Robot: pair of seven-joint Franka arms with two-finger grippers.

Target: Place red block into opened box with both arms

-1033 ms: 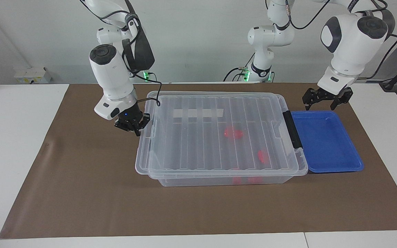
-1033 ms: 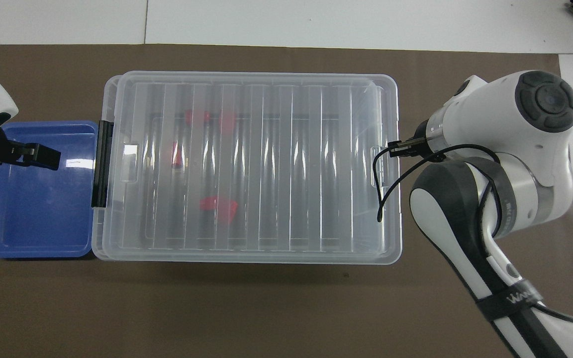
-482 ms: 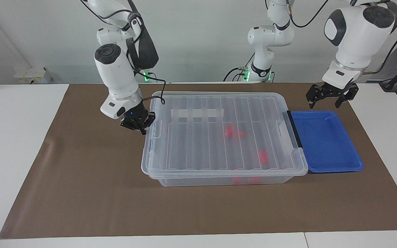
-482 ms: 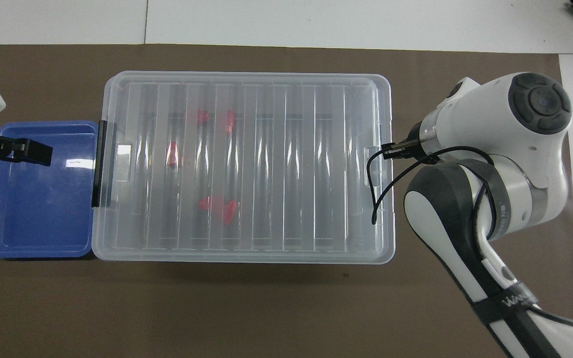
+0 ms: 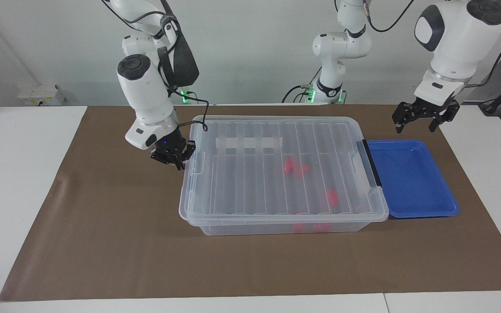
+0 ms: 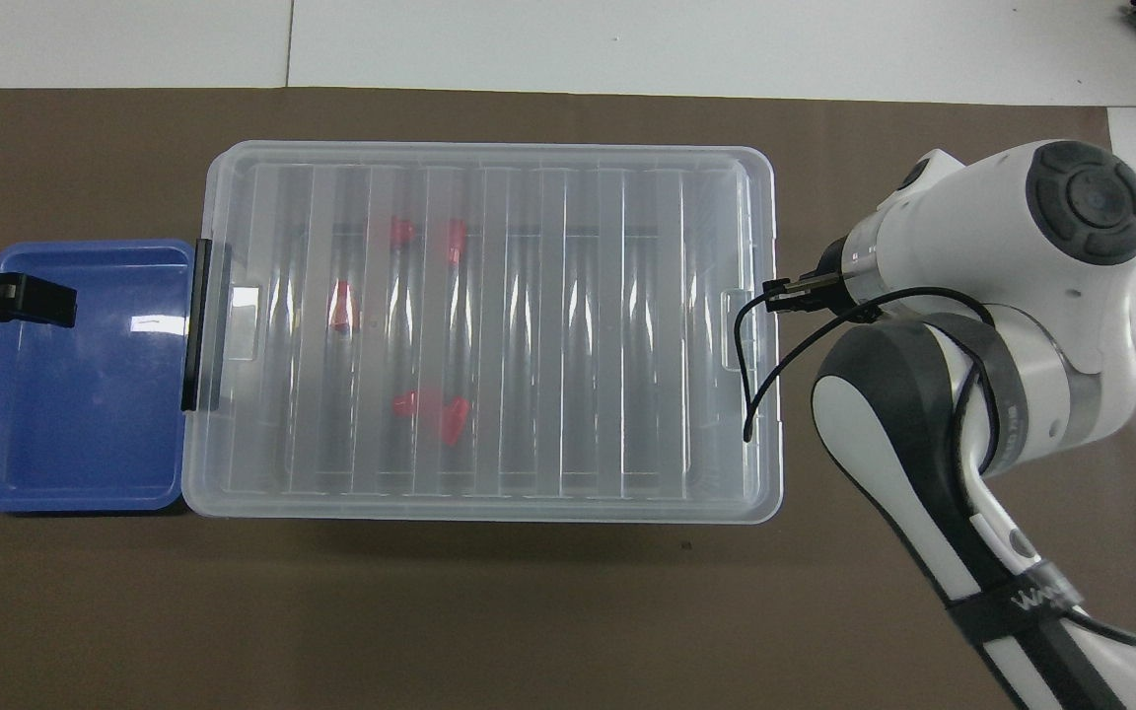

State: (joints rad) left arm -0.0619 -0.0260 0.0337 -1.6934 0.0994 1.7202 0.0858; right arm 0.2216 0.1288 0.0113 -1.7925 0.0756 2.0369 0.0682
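The box [image 5: 276, 217] is a large clear bin whose ribbed lid [image 6: 489, 158] lies flat and closed on it. A black bar [image 5: 370, 163] runs along its end toward the left arm. Several red blocks [image 5: 294, 167] show through the lid inside the box [image 6: 430, 409]. My right gripper [image 5: 173, 154] hangs low, close beside the lid's edge at the end toward the right arm. I cannot tell whether it touches the lid. My left gripper [image 5: 422, 121] is raised over the table by the blue tray, open and holding nothing.
A shallow blue tray [image 5: 411, 178] with nothing in it stands against the box's black-bar end. A brown mat [image 5: 102, 243] covers the table. The right gripper's fingertips and a looping black cable [image 6: 750, 375] overhang the box's end.
The lid's end by the right gripper, raised and shifted a second ago, now lies flat on the box. The left gripper has risen and drawn away from the tray.
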